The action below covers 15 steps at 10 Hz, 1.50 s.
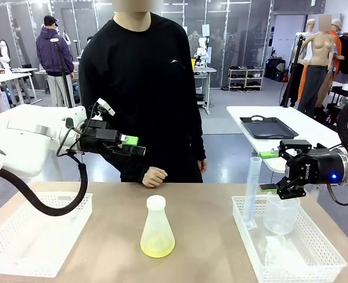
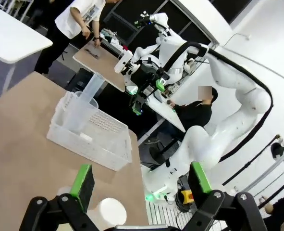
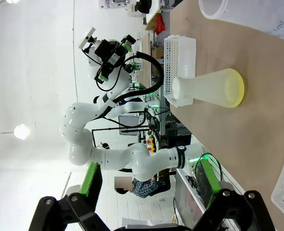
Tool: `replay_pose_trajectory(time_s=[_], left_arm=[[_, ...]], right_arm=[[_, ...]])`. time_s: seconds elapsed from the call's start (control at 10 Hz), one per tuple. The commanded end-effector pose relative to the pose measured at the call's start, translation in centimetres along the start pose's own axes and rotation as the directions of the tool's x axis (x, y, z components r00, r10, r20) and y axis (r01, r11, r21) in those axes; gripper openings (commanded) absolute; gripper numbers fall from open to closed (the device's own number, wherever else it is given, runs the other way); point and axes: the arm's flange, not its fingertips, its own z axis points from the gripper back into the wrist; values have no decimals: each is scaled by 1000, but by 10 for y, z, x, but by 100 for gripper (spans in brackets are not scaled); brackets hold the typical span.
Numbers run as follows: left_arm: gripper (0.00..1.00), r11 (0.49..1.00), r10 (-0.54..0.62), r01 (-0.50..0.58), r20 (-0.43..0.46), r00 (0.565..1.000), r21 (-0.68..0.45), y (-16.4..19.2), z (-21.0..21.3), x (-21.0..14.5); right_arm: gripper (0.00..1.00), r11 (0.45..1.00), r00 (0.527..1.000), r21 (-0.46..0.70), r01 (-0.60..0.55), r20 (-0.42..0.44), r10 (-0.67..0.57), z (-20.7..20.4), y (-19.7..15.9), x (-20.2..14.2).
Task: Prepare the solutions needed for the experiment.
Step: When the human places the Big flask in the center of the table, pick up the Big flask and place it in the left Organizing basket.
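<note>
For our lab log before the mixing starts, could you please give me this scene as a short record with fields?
Solution: pale yellow-green liquid low in a conical flask, upright at table centre
Left fingers: open, raised above the table's left side, holding nothing
Right fingers: open, over the right basket, close to the beaker
Basket contents: graduated cylinder and beaker
Person: standing opposite, hand at table edge
</note>
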Motion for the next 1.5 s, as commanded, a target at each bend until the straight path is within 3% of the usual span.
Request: replay_pose_trajectory(time_s=[0.0,0.5,0.7,0.8,0.9,1.0,1.2,1.4], left_arm=[[100,997,77,-77,9,997,7,-21,13,-3],[100,998,67,-67,11,998,15,-15,12,-2],[100,968,-214,226,108,971,-106,19,2,20],[100,936,-337,342,66,939,-81,39,4,26],[100,924,-365,371,78,928,-89,75,3,29],[100,920,-371,380,98,923,-94,84,-4,29],[100,907,-400,410,100,911,-102,94,-18,32],[100,922,-379,384,96,921,-49,85,-4,20]], right_arm=[[100,1000,1000,6,-6,0,6,0,2,-1],[100,1000,1000,6,-6,0,6,0,2,-1],[100,1000,1000,6,-6,0,6,0,2,-1],[100,1000,1000,6,-6,0,6,0,2,-1],[100,1000,1000,6,-6,0,6,0,2,-1],[100,1000,1000,6,-6,0,6,0,2,-1],[100,1000,1000,6,-6,0,6,0,2,-1],[100,1000,1000,6,-6,0,6,0,2,-1]])
